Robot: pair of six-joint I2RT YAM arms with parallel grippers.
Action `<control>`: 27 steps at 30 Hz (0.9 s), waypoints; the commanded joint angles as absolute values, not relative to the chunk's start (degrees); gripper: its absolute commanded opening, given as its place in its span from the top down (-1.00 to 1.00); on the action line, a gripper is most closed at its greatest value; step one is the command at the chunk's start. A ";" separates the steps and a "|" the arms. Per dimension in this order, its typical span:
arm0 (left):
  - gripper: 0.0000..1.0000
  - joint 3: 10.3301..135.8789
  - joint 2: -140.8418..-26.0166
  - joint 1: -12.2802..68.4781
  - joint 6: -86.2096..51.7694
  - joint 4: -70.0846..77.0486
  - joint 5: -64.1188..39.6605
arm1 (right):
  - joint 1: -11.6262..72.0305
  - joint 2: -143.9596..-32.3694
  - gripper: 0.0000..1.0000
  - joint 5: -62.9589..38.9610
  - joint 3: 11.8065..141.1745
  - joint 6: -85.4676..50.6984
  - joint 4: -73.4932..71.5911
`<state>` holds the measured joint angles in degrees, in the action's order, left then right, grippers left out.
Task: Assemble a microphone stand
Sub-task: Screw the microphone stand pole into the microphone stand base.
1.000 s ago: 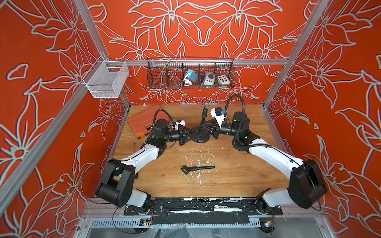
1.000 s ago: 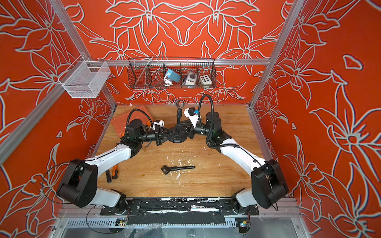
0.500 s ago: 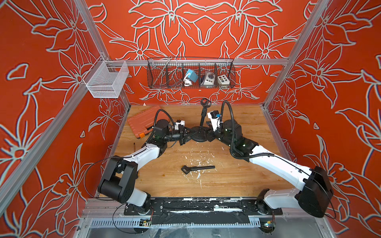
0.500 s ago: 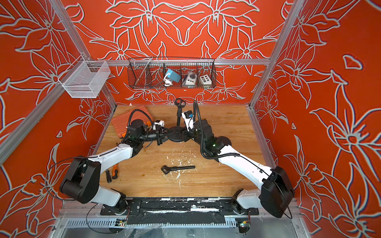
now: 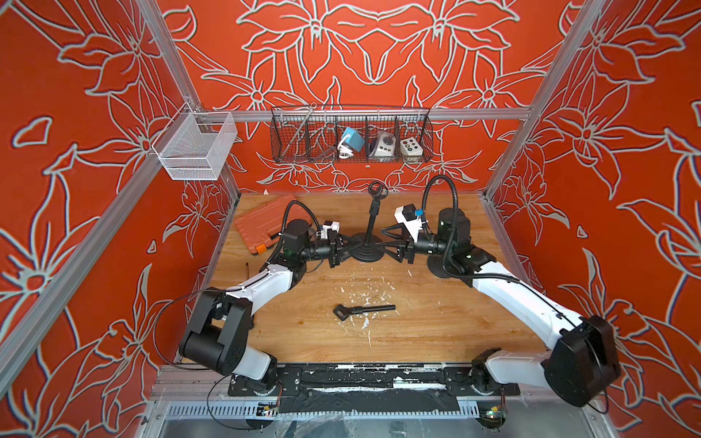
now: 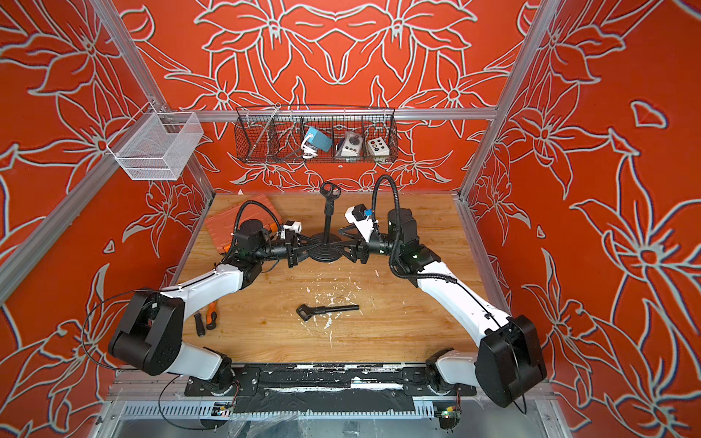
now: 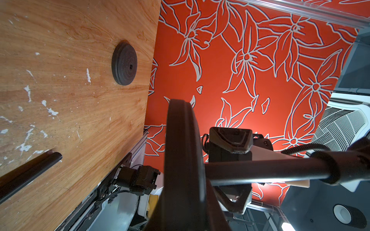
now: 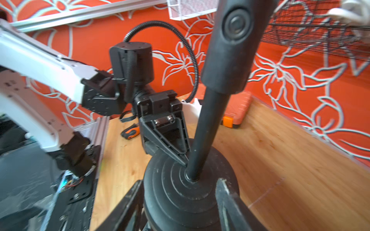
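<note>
The black microphone stand is held in the air by my left gripper, over the back middle of the table. Its pole [image 5: 373,216] rises to a ring clip [image 5: 376,189]. My left gripper [image 5: 351,250] [image 6: 307,248] [image 7: 186,204] is shut on the base's left edge [image 7: 184,160]; it also shows in the right wrist view, pinching the rim near the pole [image 8: 206,130]. My right gripper [image 5: 383,239] [image 6: 341,239] [image 8: 178,200] is open, its fingers [image 8: 128,200] straddling the base's [image 8: 180,196] right side. I cannot tell whether they touch it.
A loose black rod with a clip end [image 5: 364,310] [image 7: 30,174] lies near the table's middle. A second black disc [image 5: 436,267] [image 7: 124,63] sits under my right arm. An orange case [image 5: 265,223] and a screwdriver [image 6: 210,318] lie at the left. Wire baskets [image 5: 351,136] [image 5: 195,146] hang on the walls.
My right gripper went from shut to open, and its arm swung in and back, ending at the base's right side. The left gripper kept its hold on the base.
</note>
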<state>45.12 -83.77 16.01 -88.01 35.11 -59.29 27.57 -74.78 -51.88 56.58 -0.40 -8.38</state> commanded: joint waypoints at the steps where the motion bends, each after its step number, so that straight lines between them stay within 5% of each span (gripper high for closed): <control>1: 1.00 46.93 -80.03 15.58 -85.75 37.34 -62.56 | 26.70 -76.91 -0.14 -58.93 59.70 4.37 -6.78; 27: 1.00 46.93 -80.84 15.82 -83.49 36.48 -64.90 | 28.51 -85.51 0.30 -62.34 58.52 -8.28 -28.81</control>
